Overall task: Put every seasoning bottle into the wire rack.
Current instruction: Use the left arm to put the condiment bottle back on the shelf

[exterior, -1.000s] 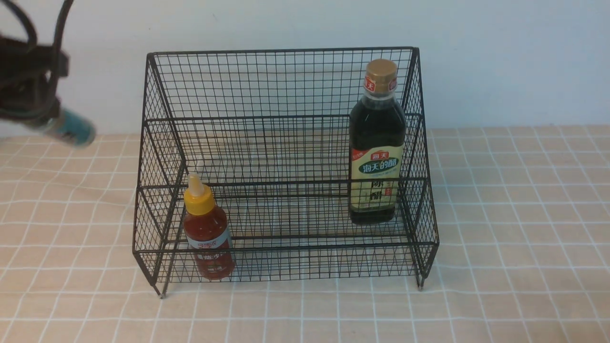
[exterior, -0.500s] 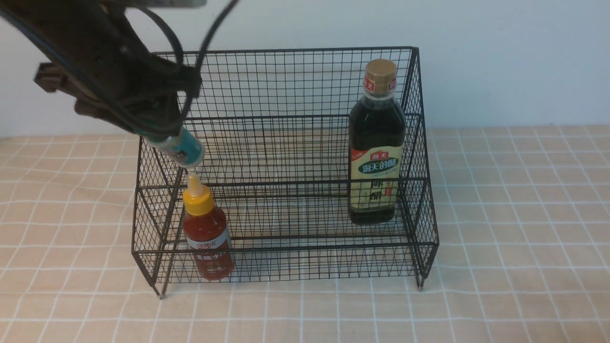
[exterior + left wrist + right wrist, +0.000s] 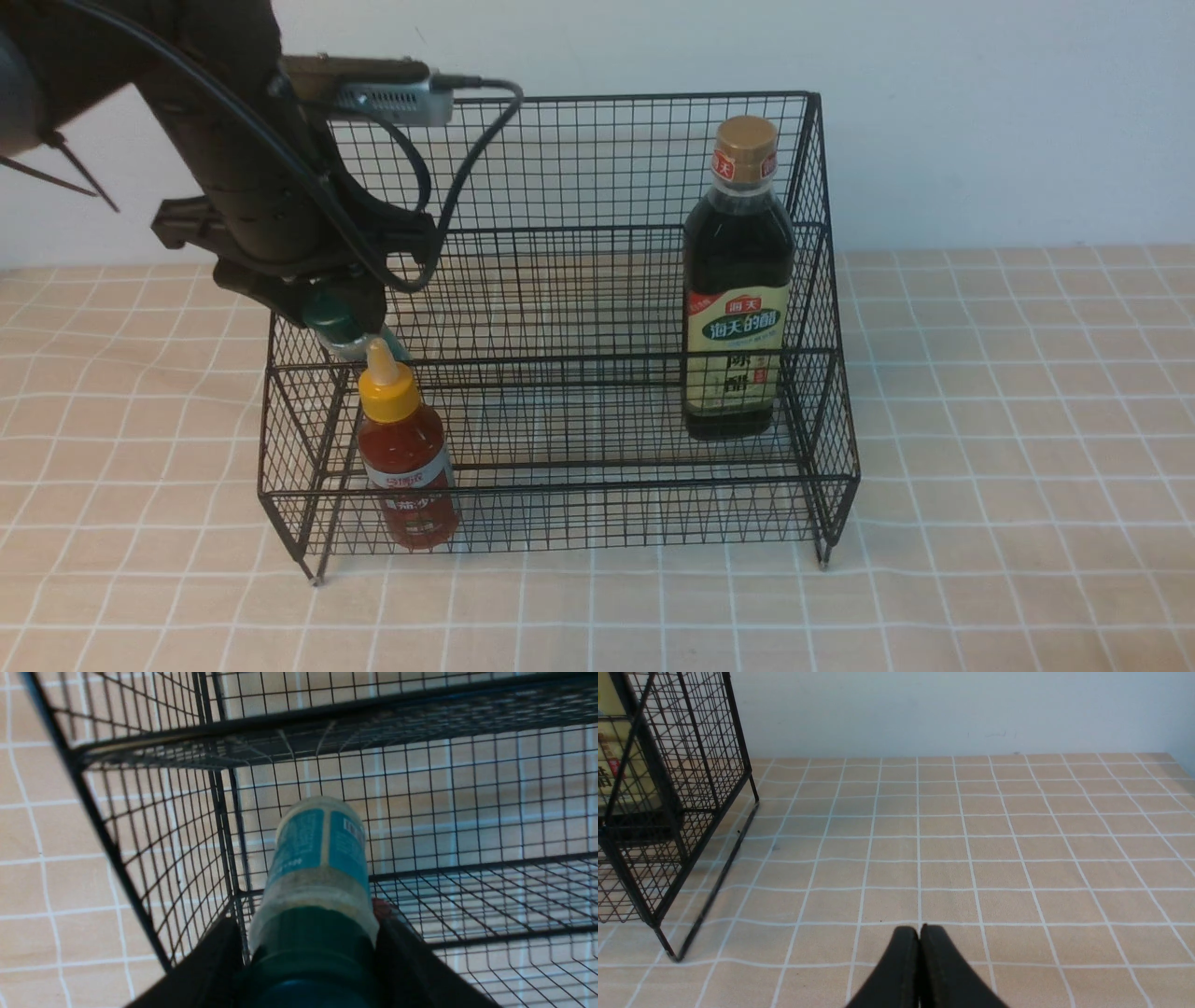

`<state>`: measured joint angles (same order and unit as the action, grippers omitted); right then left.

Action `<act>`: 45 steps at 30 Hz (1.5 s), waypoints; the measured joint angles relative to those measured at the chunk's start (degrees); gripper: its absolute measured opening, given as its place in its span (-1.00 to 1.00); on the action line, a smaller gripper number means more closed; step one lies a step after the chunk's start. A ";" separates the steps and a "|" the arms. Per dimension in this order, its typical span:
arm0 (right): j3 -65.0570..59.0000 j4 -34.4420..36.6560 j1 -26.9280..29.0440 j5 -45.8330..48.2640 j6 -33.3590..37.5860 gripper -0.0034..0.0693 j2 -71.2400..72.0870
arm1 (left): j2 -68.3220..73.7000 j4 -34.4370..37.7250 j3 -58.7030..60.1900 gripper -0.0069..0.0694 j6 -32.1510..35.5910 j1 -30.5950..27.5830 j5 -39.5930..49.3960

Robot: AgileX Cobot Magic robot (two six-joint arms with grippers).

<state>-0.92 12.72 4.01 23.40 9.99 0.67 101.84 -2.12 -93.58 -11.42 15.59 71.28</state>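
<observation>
Green-lidded jar [image 3: 320,858] clamped at its lid by left gripper [image 3: 310,952], hanging tilted over wire rack's [image 3: 560,168] left end, just above red sauce bottle's [image 3: 406,457] yellow nozzle. Teal label legible only from left wrist; from front, mostly hidden behind arm. Dark-liquid bottle [image 3: 738,280] upright at rack's right. Right gripper [image 3: 919,961] pressed shut, empty, low over checked cloth [image 3: 971,849], seen solely from its own wrist.

Three seasoning bottles: one tall dark bottle [image 3: 738,280], one small red sauce bottle [image 3: 406,457], one little green-lidded jar [image 3: 317,868]. One wire rack [image 3: 560,168]. Two tools: left [image 3: 327,308], right [image 3: 919,952].
</observation>
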 joint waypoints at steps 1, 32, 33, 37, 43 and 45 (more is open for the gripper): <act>0.00 0.00 0.00 0.00 0.00 -0.95 0.00 | 0.83 0.00 0.00 0.04 0.00 0.00 -0.28; 0.00 0.00 0.00 0.00 -0.20 -0.95 0.00 | 5.30 -0.18 0.00 0.04 0.00 0.00 -2.13; 0.00 0.00 0.00 0.00 -0.20 -0.95 0.00 | 5.30 -0.18 0.00 0.04 0.00 0.00 -2.19; 0.00 0.00 0.00 0.00 -0.20 -0.95 0.00 | 5.48 -0.18 0.00 0.04 0.00 0.00 -2.41; 0.00 0.00 0.00 0.00 -0.20 -0.95 0.00 | 5.48 -0.18 0.00 0.05 0.00 0.00 -2.52; 0.00 0.00 0.00 0.00 -0.20 -0.95 0.00 | 5.54 -0.18 0.00 0.05 0.00 0.00 -2.58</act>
<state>-0.92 12.72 4.01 23.40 9.79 0.67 107.38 -2.30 -93.58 -11.42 15.59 68.70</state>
